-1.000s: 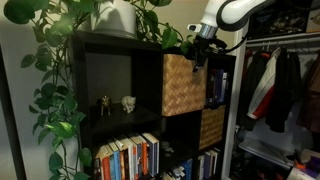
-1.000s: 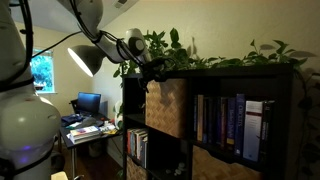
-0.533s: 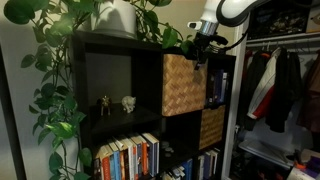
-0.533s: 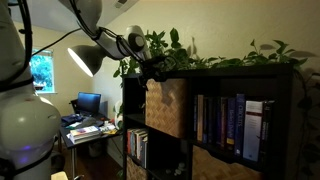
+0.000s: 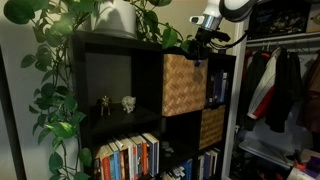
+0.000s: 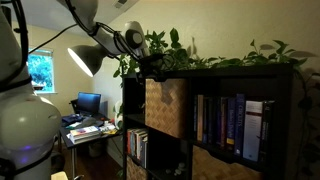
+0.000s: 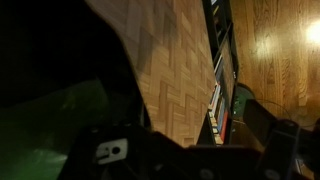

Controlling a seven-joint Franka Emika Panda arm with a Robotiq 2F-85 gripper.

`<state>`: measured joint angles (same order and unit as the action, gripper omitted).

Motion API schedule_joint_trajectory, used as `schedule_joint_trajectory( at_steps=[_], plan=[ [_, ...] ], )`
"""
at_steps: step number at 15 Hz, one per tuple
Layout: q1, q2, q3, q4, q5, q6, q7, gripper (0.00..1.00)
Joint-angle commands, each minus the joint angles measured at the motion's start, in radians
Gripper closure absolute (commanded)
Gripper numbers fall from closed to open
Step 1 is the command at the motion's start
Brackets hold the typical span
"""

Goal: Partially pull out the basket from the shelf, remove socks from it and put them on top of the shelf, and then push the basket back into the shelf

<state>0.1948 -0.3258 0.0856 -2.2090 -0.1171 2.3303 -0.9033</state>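
The light tan woven basket (image 5: 181, 85) sits in the upper compartment of the black-brown shelf (image 5: 120, 70) and seems to stick out a little; it also shows in an exterior view (image 6: 165, 107) and fills the wrist view (image 7: 170, 70). My gripper (image 5: 200, 48) hangs just above the basket's top front edge, level with the shelf's top board, as an exterior view (image 6: 150, 67) also shows. The dark tip under the gripper is its own finger. In the wrist view the jaws (image 7: 200, 128) are dark. No socks can be made out.
A darker golden-brown basket (image 5: 211, 127) sits one compartment lower. Trailing plants (image 5: 120, 15) cover the shelf top. Books (image 5: 128, 158) fill lower compartments, and small figurines (image 5: 117, 103) stand in the upper left one. A closet with hanging clothes (image 5: 280, 85) stands beside the shelf.
My gripper has risen a little from the basket's top edge toward the shelf top. The basket has not moved.
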Motion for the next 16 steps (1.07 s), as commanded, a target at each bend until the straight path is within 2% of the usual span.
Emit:
schedule_joint_trajectory(
  at_steps=[1, 6, 16],
  plan=[
    [0.030, -0.070, -0.026, -0.052, 0.075, -0.074, -0.037, 0.00],
    [0.033, -0.086, -0.038, -0.047, 0.154, -0.155, -0.083, 0.00],
    [0.028, -0.133, -0.024, -0.039, 0.146, -0.271, -0.065, 0.00]
  ],
)
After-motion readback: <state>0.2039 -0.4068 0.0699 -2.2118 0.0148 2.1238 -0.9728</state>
